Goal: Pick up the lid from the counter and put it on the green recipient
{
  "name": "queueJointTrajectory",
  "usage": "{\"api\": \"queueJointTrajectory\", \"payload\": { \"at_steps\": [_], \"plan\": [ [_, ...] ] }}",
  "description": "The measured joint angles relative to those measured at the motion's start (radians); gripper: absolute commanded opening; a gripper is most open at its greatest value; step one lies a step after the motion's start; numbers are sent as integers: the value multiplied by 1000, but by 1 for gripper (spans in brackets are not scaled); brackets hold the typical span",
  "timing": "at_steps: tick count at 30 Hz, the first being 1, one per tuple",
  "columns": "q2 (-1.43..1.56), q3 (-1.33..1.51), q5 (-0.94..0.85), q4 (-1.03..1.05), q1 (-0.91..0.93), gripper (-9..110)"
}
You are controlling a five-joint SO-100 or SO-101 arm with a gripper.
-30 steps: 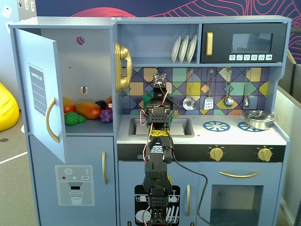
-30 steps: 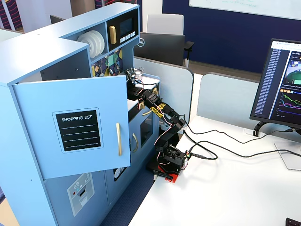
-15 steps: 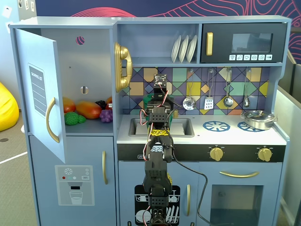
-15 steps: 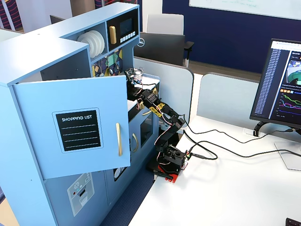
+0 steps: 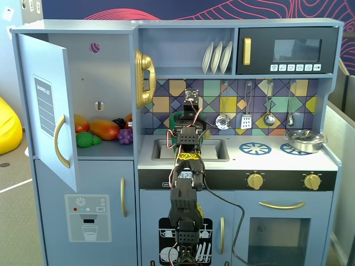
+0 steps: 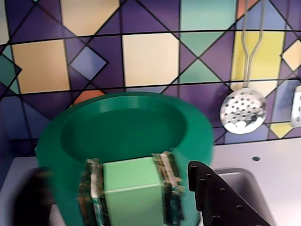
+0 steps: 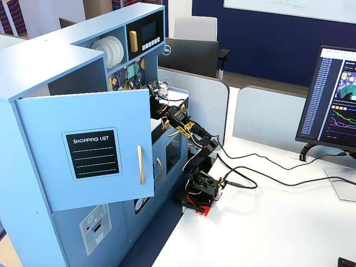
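Observation:
The green recipient (image 6: 127, 122) is a dark-green pot with a lighter green handle on its lid. It stands on the counter against the tiled back wall, at the sink, and its top is covered by the lid. My gripper (image 6: 113, 172) is open right at the pot's near side. One black finger (image 6: 221, 197) is at the pot's right and the other, blurred, is at its left. In a fixed view the gripper (image 5: 190, 116) covers most of the pot (image 5: 176, 118). The lid shows on the pot, its handle between my fingers.
The sink (image 5: 213, 149) lies on both sides of the pot. Further right are blue burner rings (image 5: 255, 148) and a silver pot (image 5: 304, 139). A slotted spoon (image 6: 243, 111) and other utensils hang on the wall. The fridge door (image 5: 52, 111) stands open at the left.

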Motion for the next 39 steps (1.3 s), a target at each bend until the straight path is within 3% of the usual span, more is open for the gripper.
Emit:
{"api": "queueJointTrajectory", "payload": {
  "at_steps": [7,15,18,23,27,31,39],
  "plan": [
    [54,-95,-31,41,5,43],
    [336,-23,-28,408,-3,45],
    [465,112,6,540,3,44],
    [658,425,64,724,-14,11],
    [753,709,52,719,-46,1],
    [828,979,14,709,-37,0],
    [992,1273,135,767,-63,0]
  ]
}}
